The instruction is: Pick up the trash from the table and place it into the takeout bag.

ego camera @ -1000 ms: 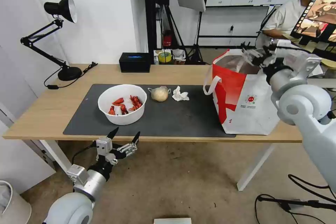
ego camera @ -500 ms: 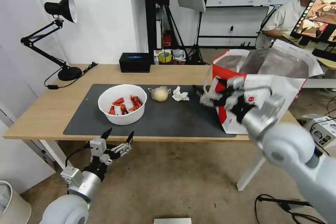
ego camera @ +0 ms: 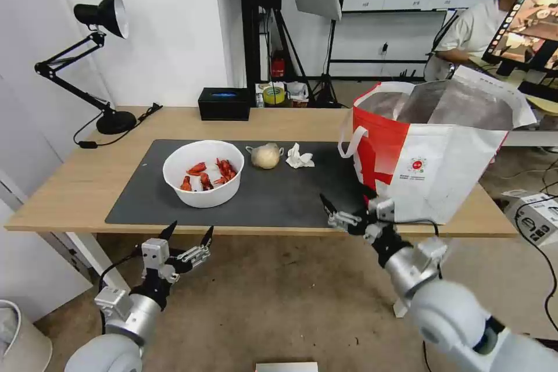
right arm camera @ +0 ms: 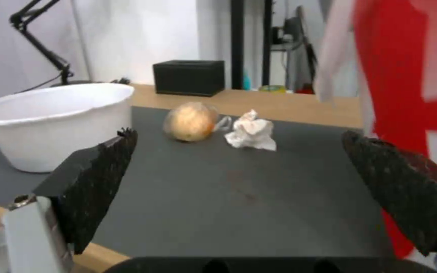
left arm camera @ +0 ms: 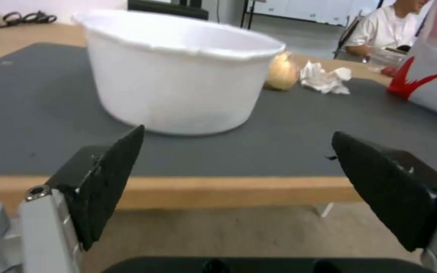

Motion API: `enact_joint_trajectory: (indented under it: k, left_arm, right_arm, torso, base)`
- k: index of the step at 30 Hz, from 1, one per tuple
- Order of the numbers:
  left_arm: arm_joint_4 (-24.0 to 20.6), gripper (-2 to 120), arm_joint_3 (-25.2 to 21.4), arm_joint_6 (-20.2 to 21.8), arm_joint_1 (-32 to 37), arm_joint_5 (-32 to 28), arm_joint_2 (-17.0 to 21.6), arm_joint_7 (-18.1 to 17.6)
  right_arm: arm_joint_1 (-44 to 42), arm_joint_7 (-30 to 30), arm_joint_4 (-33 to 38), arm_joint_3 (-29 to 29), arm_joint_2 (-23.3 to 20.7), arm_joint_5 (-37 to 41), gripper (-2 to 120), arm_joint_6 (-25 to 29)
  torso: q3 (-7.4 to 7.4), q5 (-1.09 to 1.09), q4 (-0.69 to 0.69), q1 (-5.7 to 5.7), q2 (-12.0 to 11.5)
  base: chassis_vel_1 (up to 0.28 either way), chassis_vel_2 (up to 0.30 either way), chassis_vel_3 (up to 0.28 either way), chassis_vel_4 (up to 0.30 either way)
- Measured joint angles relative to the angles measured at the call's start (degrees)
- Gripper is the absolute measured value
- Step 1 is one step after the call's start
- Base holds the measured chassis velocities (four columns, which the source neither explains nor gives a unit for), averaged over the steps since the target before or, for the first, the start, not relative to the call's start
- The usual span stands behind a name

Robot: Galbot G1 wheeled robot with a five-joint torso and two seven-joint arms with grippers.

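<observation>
right hand [ego camera: 347,208] wide open, empty, beside takeout bag [ego camera: 430,151]

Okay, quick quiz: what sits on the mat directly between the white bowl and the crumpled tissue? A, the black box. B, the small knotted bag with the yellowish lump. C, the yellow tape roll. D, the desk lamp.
B: the knotted bag lies on the mat with the bowl on one side and the tissue on the other.
</observation>
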Motion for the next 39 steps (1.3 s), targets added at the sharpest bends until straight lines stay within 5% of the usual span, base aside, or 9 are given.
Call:
enact_joint_trajectory:
  k: [7,39]
  left_arm:
    - [2.6,100,-1.0,-1.4,1.0,0.6,-0.6,0.7]
    - [3.7,100,-0.1,-2.2,2.4,2.7,-1.8,1.5]
  right_arm:
    - [-6.3,1.6,-3.4,0.0,1.9,-4.5,100,4.6]
    - [-7.0,3.2,-3.9,-2.0,2.4,-4.4,100,3.9]
  torso:
    - [0.0,0.0,0.0,0.0,0.0]
    - [0.0,0.0,0.0,0.01,0.0]
  base:
    - [0.0,0.0,0.0,0.0]
    - [0.0,0.0,0.0,0.0]
